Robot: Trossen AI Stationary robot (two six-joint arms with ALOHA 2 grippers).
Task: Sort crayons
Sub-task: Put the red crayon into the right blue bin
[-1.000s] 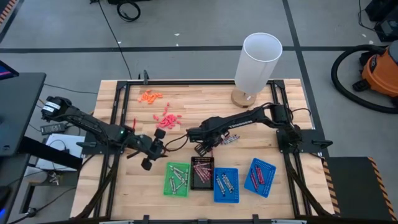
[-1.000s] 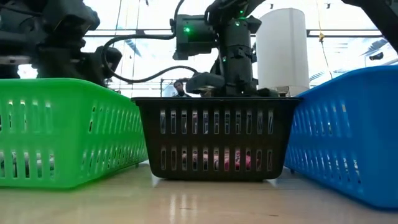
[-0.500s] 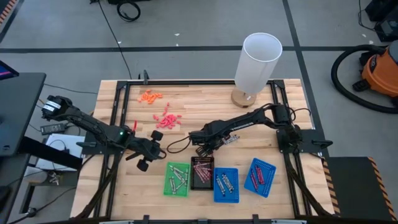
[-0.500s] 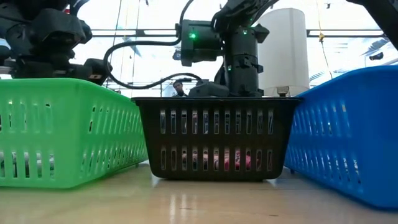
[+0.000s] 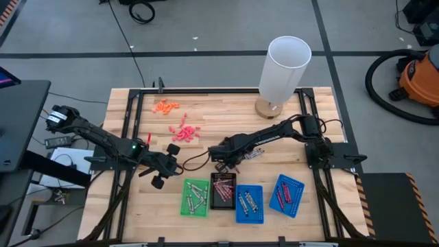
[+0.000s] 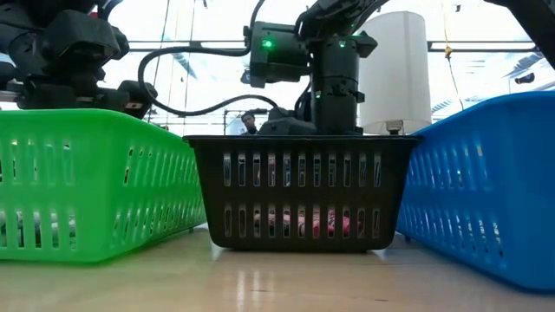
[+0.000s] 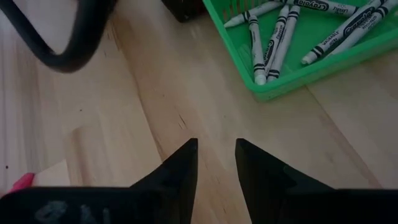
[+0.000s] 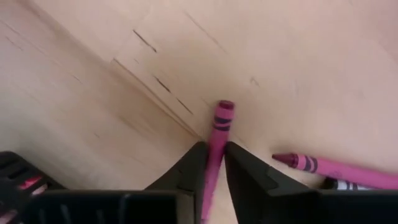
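- The wooden tabletop [image 5: 137,199] has a black frame round it; its near left part, in front of the left arm, lies bare, and so does a strip along the near edge.
- A tall white cylinder [image 5: 284,68] stands at the far edge, close behind the right arm.
- Four small trays sit in a row near the front edge: a green tray [image 5: 195,197], a black tray [image 5: 223,191], a blue tray [image 5: 249,204] and a second blue tray [image 5: 287,195], tilted. All four hold crayons; the green one holds grey-silver crayons [image 7: 273,43], lying loose.
- The right claw [image 5: 226,163] hangs just behind the black tray's far rim, clenched on a pink crayon [image 8: 214,152] that sticks out between its fingers above bare wood.
- The left claw [image 7: 214,163] is over bare wood just beside the green tray, fingers parted a little, with nothing between them.
- Loose crayons [image 5: 252,154] lie on the wood just beside the right claw.
- Orange bits [image 5: 164,106] and coral bits [image 5: 184,131] are scattered on the far left part of the wood.
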